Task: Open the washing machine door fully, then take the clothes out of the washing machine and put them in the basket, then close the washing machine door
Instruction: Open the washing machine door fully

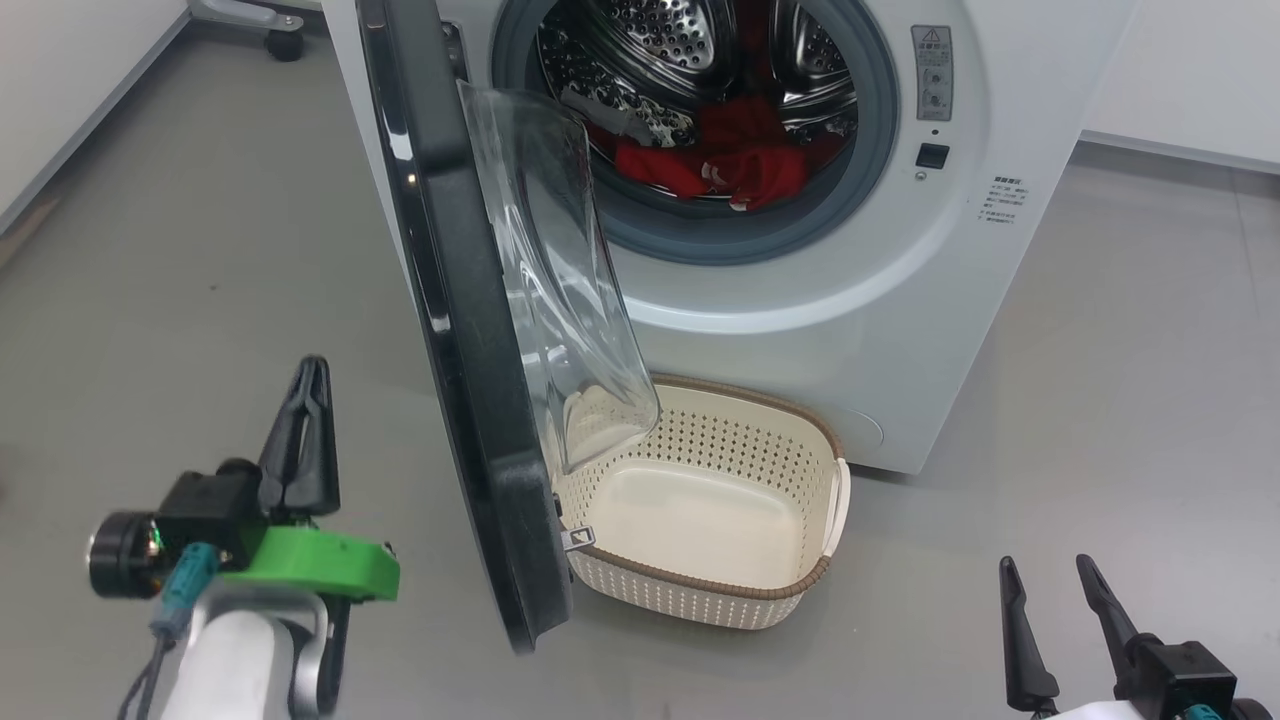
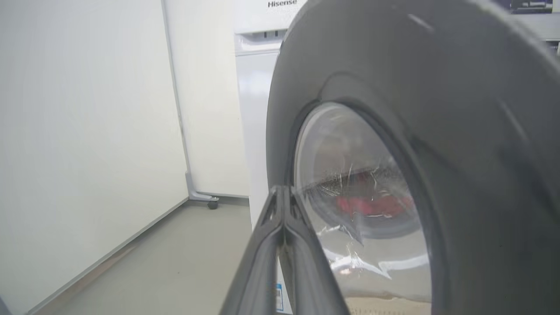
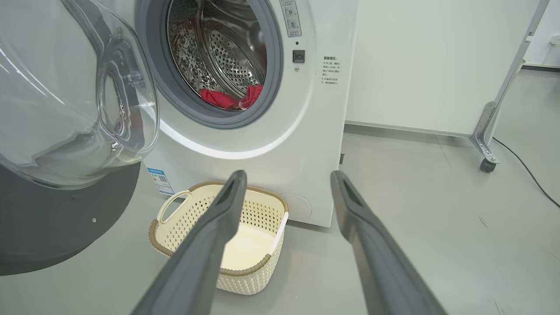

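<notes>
The white washing machine stands ahead with its drum exposed. Its door, a black ring around a bulging glass bowl, swings out edge-on toward me. Red clothes lie low in the steel drum and appear again as clothes in the right wrist view. The cream basket sits on the floor below the opening, with nothing in it. My left gripper is shut on nothing, left of the door's outer face. My right gripper stands open low at the right, away from everything.
Grey floor spreads on both sides of the machine. A white panel on castors stands left of the machine. Another white stand with a castor and a black cable is off to the right.
</notes>
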